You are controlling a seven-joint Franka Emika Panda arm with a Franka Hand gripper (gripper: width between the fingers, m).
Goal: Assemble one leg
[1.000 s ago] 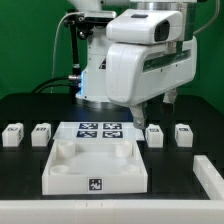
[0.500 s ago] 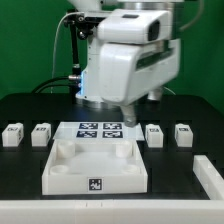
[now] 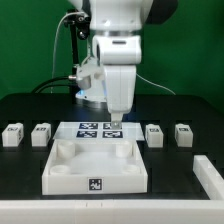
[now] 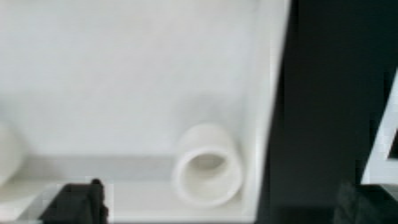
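Exterior view: the gripper (image 3: 113, 122) is hanging low over the panel's back edge, with no leg in it.

All four legs are sitting loose in one row on the table (image 3: 20, 108), spaced apart, probably so the fingers can get around each. The nearest leg (image 3: 154, 134) and second leg (image 3: 183, 132) are on the exterior view's right of the board, and the third leg (image 3: 41, 133) and fourth leg (image 3: 12, 134) on its left. The panel is lying sockets-up, ready to receive them. The wrist view is showing a corner socket (image 4: 208, 170) and both fingertips, so I can tell that the fingers are spread. Compared with a second ago, the arm is now standing at centre instead of above the nearest leg, wrist turned. The parts are lying unmoved.
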